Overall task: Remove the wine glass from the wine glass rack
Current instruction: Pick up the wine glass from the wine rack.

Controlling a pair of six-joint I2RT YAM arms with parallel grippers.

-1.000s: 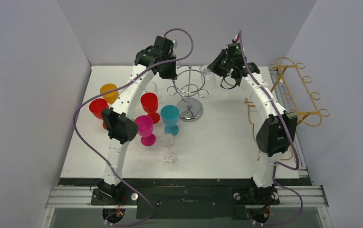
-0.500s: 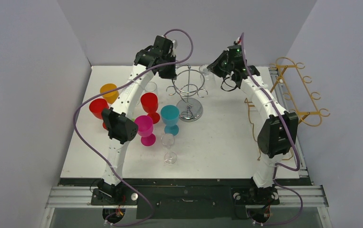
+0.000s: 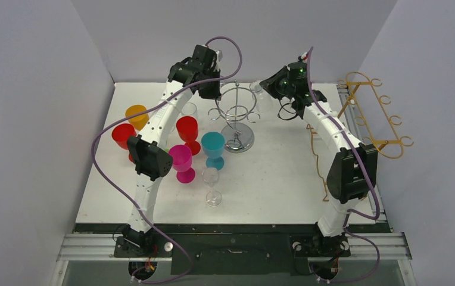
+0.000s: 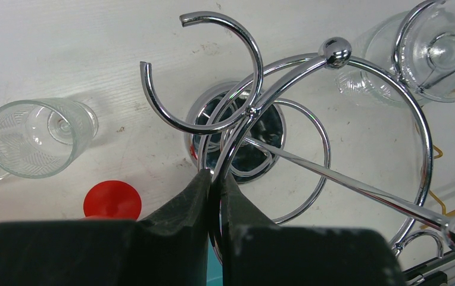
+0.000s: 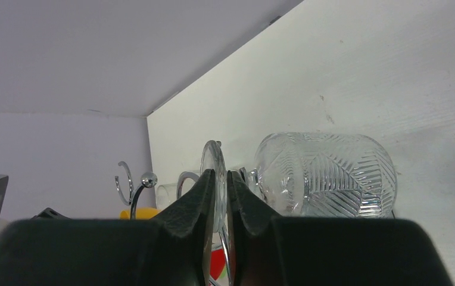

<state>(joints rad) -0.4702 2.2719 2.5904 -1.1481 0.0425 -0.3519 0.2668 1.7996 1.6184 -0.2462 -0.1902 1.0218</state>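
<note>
One clear stemmed glass [image 3: 213, 186] stands nearest on the table [image 3: 284, 190], upright and apart from the rest. Just behind it are a pink goblet [image 3: 182, 162] and a teal goblet [image 3: 214, 148], close together. A red goblet [image 3: 187, 131] stands behind those. Further left, a second red goblet [image 3: 122, 136] and an orange goblet [image 3: 136, 113] stand near the table's left edge. A clear tumbler [image 4: 37, 137] sits beyond the first red goblet.

Behind the teal goblet, toward the back of the table, stands the chrome rack [image 3: 239, 138], upright on its round base. The left hand [image 4: 215, 179] reaches it from the left. Its fingers [image 4: 192, 202] are pressed together on one curved wire of the rack, above the base.

At the rack's far right side the wine glass [image 5: 326, 173] hangs in one of the rings. The right hand [image 5: 220, 179] comes in from the right and is pinched on the glass's thin flat foot, which shows edge-on between the two fingers [image 5: 195, 202]. The patterned bowl lies just beside them. The top view shows the glass [image 3: 257, 89] between the rack and that hand [image 3: 268, 88].

On the table's right side stands a gold rack [image 3: 380, 119], well apart from the rest.
</note>
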